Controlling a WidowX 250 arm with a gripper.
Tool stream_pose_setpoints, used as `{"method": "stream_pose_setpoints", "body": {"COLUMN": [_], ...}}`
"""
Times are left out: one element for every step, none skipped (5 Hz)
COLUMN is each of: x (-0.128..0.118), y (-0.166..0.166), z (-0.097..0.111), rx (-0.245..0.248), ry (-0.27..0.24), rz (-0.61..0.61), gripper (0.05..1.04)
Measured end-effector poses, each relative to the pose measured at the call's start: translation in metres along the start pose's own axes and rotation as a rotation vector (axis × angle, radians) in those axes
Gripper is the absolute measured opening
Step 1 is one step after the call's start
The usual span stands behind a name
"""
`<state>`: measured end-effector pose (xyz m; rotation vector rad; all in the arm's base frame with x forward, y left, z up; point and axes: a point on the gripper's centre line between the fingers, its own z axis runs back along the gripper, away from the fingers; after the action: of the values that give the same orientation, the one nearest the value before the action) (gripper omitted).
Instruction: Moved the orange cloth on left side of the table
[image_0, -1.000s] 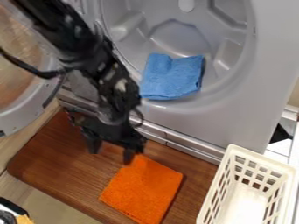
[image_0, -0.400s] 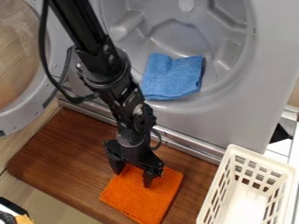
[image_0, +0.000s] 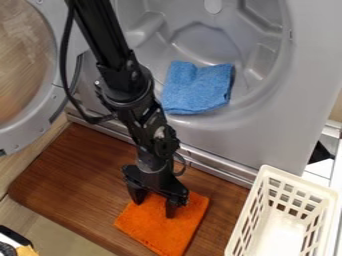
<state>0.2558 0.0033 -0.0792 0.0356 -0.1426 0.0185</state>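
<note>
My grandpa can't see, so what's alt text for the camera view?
A robot arm hangs its open claw over an orange cloth on a brown wooden table. Behind, a blue cloth lies in a grey machine, and a white basket is at lower right.

with the middle of the view as the dial's centre, the washer (image_0: 287, 120) spans twelve to three, its drum (image_0: 200, 45) near twelve. one cloth (image_0: 197, 90) lies in the drum, at one o'clock. the open door (image_0: 12, 135) stands at ten. in front of the washer, the bench (image_0: 73, 170) stretches from nearly nine round to past six, with a second cloth (image_0: 163, 230) flat on it at six. the end effector (image_0: 155, 206) is over that cloth's twelve-o'clock part; contact cannot be told. the basket (image_0: 300, 181) sits between four and five, right of the second cloth.
</note>
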Motion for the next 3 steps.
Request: {"method": "stream_pose_setpoints", "body": {"x": [0.001,0.005,0.011], "y": [0.011,0.032,0.062], "z": [-0.001,-0.001,-0.001], "rx": [0.022,0.047,0.077], "ry": [-0.004,-0.023,-0.028], "rz": [0.044,0.120,0.198], "gripper": [0.999,0.999,0.999]}}
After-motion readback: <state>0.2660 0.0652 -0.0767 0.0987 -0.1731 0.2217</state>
